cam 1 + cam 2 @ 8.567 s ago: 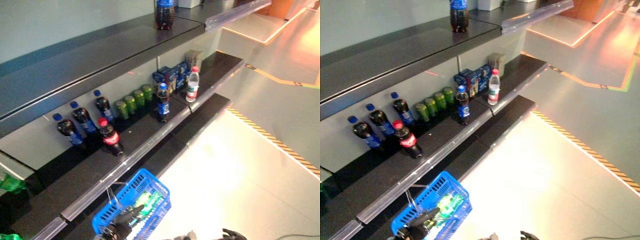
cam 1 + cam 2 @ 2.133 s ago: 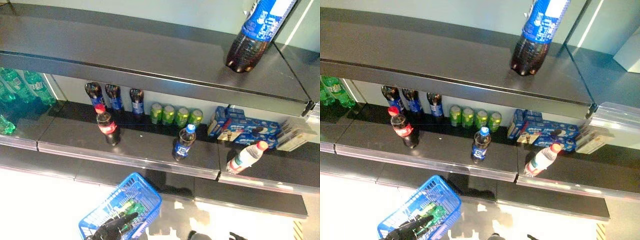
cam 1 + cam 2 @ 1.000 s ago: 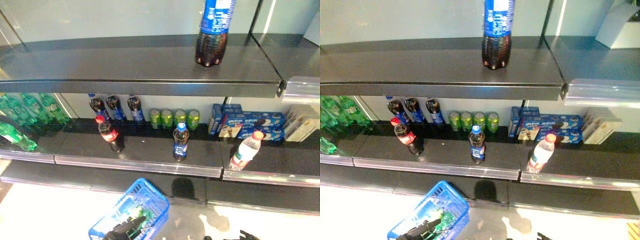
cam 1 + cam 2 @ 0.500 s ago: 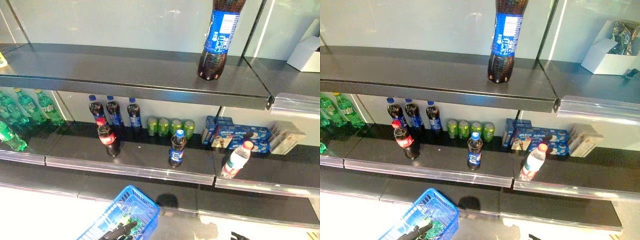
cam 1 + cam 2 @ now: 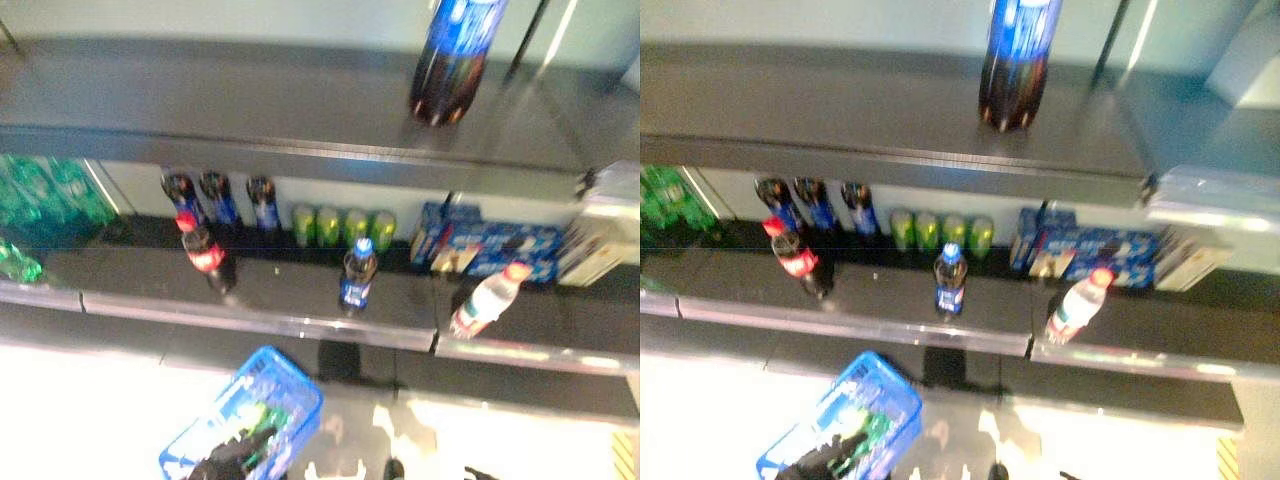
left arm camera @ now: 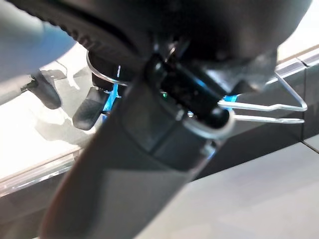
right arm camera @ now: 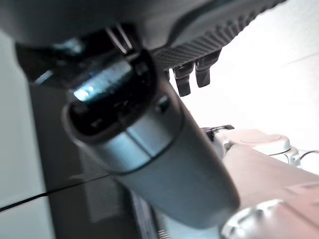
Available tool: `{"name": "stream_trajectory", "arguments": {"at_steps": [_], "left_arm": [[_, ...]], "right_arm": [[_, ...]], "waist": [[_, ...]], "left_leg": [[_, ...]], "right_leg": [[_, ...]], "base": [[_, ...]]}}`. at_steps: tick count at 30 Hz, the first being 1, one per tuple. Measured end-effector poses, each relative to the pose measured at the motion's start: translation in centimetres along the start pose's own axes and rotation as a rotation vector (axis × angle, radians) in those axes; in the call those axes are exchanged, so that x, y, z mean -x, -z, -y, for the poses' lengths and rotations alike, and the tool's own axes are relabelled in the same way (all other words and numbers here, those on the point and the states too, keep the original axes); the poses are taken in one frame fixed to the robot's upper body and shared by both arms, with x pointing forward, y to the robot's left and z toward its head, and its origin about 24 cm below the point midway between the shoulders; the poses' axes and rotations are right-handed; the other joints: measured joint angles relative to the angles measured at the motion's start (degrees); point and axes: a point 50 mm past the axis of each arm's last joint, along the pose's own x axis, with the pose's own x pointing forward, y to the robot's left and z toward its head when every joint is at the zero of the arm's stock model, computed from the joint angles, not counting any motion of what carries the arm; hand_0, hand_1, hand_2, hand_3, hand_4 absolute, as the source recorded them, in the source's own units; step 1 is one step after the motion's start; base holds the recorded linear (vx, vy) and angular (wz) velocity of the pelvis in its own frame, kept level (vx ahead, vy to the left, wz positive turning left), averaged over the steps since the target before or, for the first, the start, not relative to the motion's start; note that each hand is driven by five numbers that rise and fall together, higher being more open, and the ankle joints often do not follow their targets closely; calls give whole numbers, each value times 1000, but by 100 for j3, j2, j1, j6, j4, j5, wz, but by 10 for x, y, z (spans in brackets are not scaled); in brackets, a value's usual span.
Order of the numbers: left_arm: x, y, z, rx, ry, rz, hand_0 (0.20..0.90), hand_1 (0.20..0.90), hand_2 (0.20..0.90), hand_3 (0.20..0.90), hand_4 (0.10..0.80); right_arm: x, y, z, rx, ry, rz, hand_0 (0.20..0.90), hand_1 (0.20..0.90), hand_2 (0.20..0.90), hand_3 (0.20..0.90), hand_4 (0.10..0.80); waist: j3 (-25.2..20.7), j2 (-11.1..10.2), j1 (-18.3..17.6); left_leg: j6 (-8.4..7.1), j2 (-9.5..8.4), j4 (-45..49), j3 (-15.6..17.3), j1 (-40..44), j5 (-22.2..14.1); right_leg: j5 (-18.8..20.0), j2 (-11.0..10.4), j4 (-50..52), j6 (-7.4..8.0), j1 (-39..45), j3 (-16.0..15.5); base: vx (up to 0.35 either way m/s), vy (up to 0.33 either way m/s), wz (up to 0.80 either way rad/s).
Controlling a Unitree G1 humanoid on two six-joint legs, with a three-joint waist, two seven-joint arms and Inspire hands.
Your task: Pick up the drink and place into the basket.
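Shelving: dark grey shelves (image 5: pixel 250 110) run across the scene, with a pale glossy floor below.
Top shelf: one large cola bottle (image 5: pixel 452 60) with a blue label stands alone, right of centre.
Middle shelf, back row: three small dark bottles (image 5: pixel 215 195) with blue caps, then four green cans (image 5: pixel 340 225), then blue boxes (image 5: pixel 495 245) to the right.
Middle shelf, front: a red-capped cola bottle (image 5: pixel 205 255) stands toward the left; the blue-capped drink (image 5: pixel 356 277) stands near the middle, upright and free of both hands; a clear water bottle (image 5: pixel 487 298) with a red cap is on the right section.
Far left: green bottles (image 5: pixel 45 195) fill the neighbouring bay.
Basket: the blue basket (image 5: pixel 240 415) hangs low in front of the shelves, with green packs inside.
Left hand (image 5: pixel 235 458): a dark shape at the basket's near rim; its wire handle shows in the left wrist view, and the fingers are closed on it.
Right hand (image 7: pixel 192 74): only a few dark fingertips show over the bright floor; it is open and empty.
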Motion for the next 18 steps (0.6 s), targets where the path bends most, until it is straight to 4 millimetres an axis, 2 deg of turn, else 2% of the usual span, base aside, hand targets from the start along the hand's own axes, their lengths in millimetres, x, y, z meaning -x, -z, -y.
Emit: {"name": "stream_trajectory", "arguments": {"at_steps": [2,4,6,8,11,16,18], "left_arm": [[-8,-8,13,-5,41,18,300,300,300,200,100],[-20,-34,40,-20,116,80,300,300,300,200,100],[-25,-55,57,-29,160,138,300,300,300,200,100],[-24,-61,57,-29,162,160,300,300,300,200,100],[-20,-71,52,-12,151,210,300,300,300,200,100],[-18,-74,48,27,146,241,300,300,300,200,100],[-18,-74,49,43,151,250,300,300,300,200,100]], "right_arm": [[-2,-22,3,-13,8,59,900,900,900,900,800],[-4,-54,4,-28,10,141,900,900,900,900,800],[-4,-80,3,-44,6,211,900,900,900,900,800],[-3,-85,3,-48,6,229,900,900,900,900,800],[-2,-88,9,-56,19,254,900,900,900,900,800],[-2,-91,11,-61,22,277,900,900,900,900,800],[-1,-94,11,-61,20,298,900,900,900,900,800]], "waist": [[280,125,11],[762,241,18],[1176,221,83],[1256,133,109],[1345,-47,205],[1359,-70,281],[1361,-74,284]], "left_leg": [[20,8,69,7,-161,31],[52,55,534,0,-592,-29],[19,157,1099,-52,-894,-212],[3,183,1426,-112,-1037,-347],[-1,202,2367,-155,-1479,-851],[-47,256,3179,-278,-1919,-1198],[-59,278,3375,-333,-2009,-1274]], "right_leg": [[-31,-19,202,-14,-231,-5],[-188,-48,723,-63,-624,-15],[-519,-84,1436,-148,-973,13],[-814,-153,1968,-224,-1197,38],[-1419,-360,3174,-286,-1766,216],[-1825,-455,4054,-361,-2198,296],[-1895,-469,4239,-346,-2241,296]], "base": [[-268,-4,0],[-207,-28,16],[-140,-6,9],[-87,38,9],[-60,50,2],[-27,28,6],[-4,10,9]]}}
